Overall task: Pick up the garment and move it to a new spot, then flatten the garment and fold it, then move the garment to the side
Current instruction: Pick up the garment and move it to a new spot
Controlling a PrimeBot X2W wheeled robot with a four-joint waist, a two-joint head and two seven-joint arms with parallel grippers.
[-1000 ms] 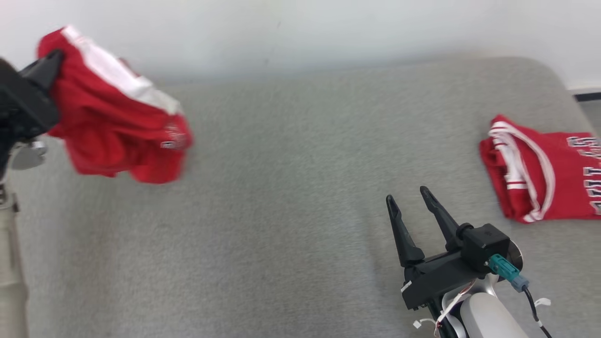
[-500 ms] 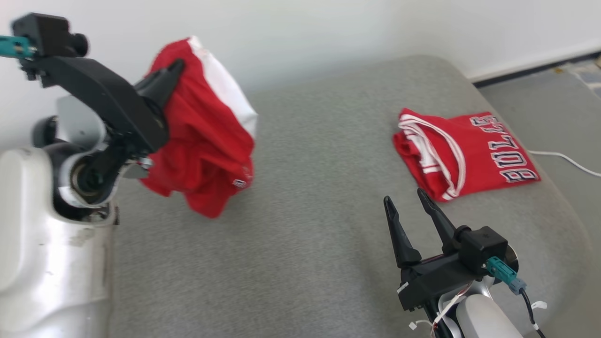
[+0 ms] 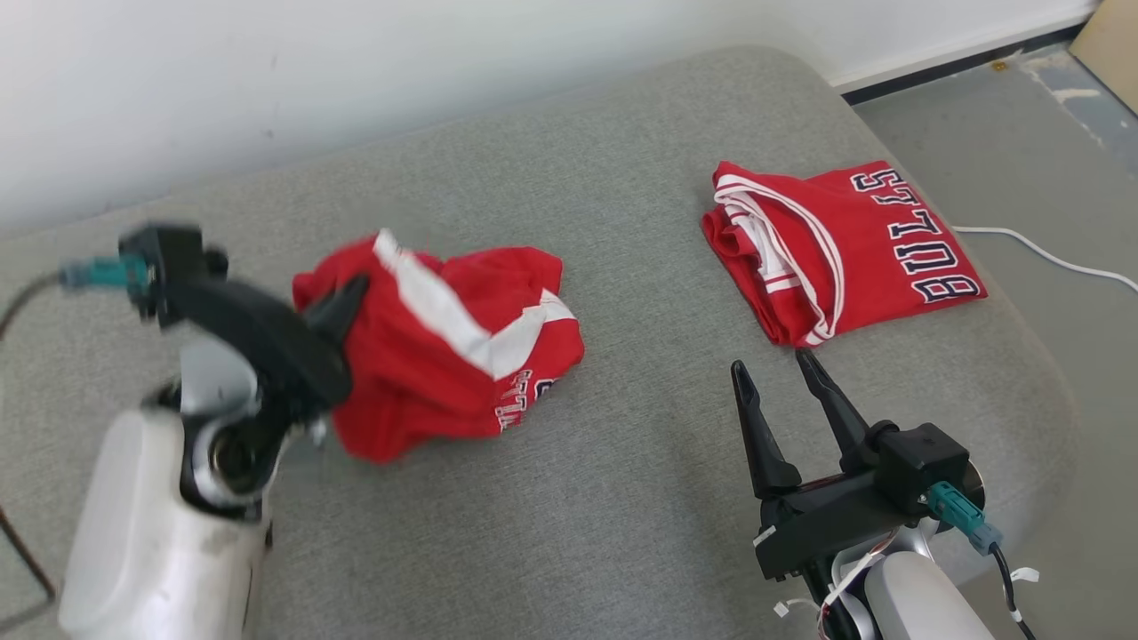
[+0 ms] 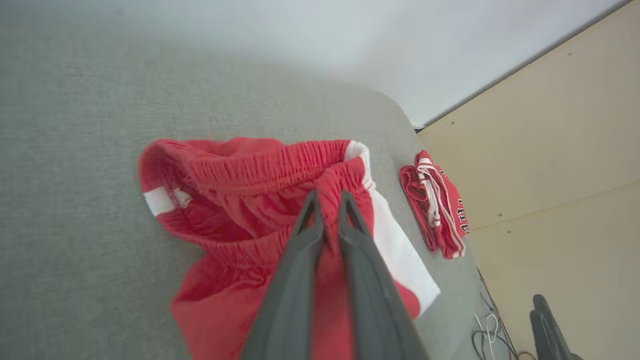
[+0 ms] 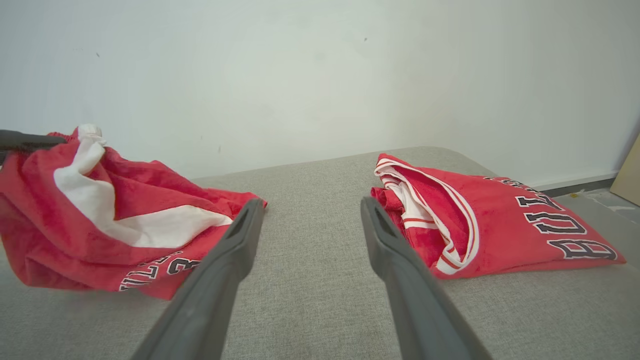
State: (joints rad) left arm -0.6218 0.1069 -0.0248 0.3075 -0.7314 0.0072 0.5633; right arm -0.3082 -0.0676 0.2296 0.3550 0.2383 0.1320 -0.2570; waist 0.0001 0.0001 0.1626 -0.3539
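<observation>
The left gripper [image 4: 328,197] has its jaws pressed together on the elastic waistband of a pair of red shorts [image 3: 444,356], with a fold of the red cloth pinched between them. The shorts have a broad white stripe and some lettering near the hem. They sit at about nine o'clock on the grey cushion [image 3: 622,462]. The lower part is slumped in a crumpled heap on the fabric, and the gripped edge is held a little higher. The left arm looks blurred from the head camera.

At about two o'clock on the cushion, well apart from the shorts, lies a folded red jersey [image 3: 845,240]. It has white trim and dark letters across it, and it rests flat near the rounded corner.

The right gripper [image 3: 771,364] is at about five o'clock, with its jaws wide apart and nothing between them. Its fingers point toward the bare stretch of cushion between the two garments and touch neither.

Past the cushion's far edge at twelve o'clock is a pale wall [image 3: 356,71]. A thin white cable [image 3: 1049,256] trails over the grey floor [image 3: 1005,133] at three o'clock.
</observation>
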